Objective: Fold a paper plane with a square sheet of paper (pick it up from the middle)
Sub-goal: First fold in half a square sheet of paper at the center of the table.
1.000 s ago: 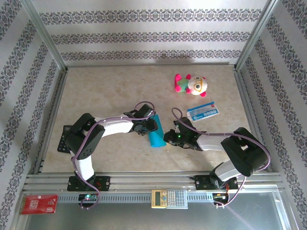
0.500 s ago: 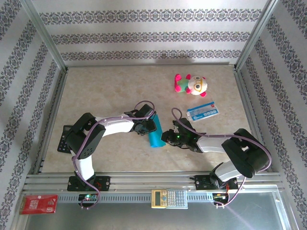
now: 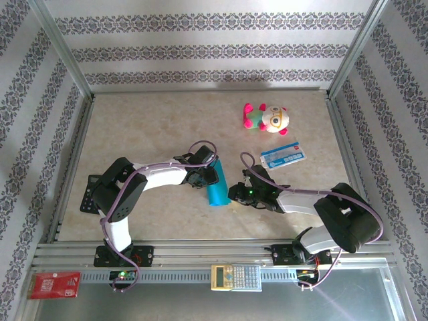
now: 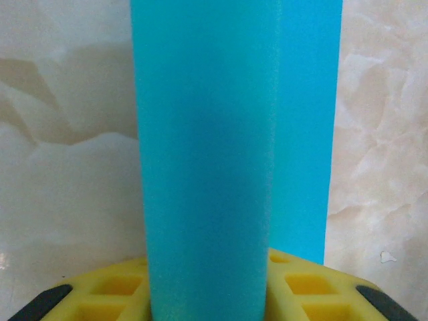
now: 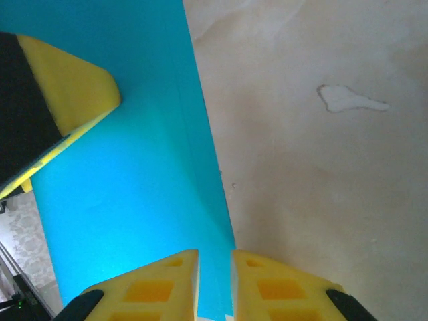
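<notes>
- At the middle of the table (image 3: 147, 127), slightly toward its near edge, the square sheet of paper (image 3: 217, 190) lies folded into a narrow teal strip. Its long axis runs roughly from near edge to far edge.
- The left gripper (image 3: 207, 175) sits at the strip's far end, on its left side. In the left wrist view, the strip fills the gap between the yellow fingers (image 4: 110, 294), and the jaws stand partly apart. Whether they clamp the strip cannot be told.
- The right gripper (image 3: 235, 194) sits at the strip's near end, on its right side. Its fingers (image 5: 157, 287) stand almost together, leaving a slim slot into which the strip's long edge runs. A firm pinch cannot be confirmed.
- A printed card (image 3: 283, 155) lies right of the middle.
- A plush toy (image 3: 266, 118) lies beyond the card, toward the far right corner.
</notes>
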`<state>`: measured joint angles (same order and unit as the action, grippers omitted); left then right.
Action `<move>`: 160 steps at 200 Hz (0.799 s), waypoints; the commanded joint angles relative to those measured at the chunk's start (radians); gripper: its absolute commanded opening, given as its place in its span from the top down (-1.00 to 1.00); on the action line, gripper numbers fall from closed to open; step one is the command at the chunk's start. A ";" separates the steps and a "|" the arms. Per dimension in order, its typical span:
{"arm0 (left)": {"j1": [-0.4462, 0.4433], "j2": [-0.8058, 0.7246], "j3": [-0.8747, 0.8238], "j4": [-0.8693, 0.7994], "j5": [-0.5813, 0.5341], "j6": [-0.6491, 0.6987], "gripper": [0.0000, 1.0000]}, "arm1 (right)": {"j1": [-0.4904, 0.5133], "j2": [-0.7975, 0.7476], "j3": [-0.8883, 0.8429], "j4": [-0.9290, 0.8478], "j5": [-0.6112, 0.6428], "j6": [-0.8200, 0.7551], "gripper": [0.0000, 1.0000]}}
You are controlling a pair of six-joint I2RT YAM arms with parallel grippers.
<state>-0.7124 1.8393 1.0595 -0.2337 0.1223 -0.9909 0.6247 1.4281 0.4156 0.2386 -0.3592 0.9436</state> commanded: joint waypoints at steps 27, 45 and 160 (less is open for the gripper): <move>0.070 0.045 0.000 -0.069 -0.254 0.086 0.22 | 0.064 -0.008 -0.023 0.016 -0.005 0.048 0.64; 0.077 0.050 0.013 -0.078 -0.251 0.106 0.21 | 0.094 0.003 -0.014 0.025 0.006 0.071 0.65; 0.097 0.079 0.048 -0.125 -0.276 0.156 0.18 | 0.009 -0.075 0.037 -0.052 0.049 -0.003 0.59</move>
<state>-0.7048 1.8641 1.1118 -0.2962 0.1219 -0.8665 0.7071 1.3987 0.4309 0.2356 -0.3206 1.0054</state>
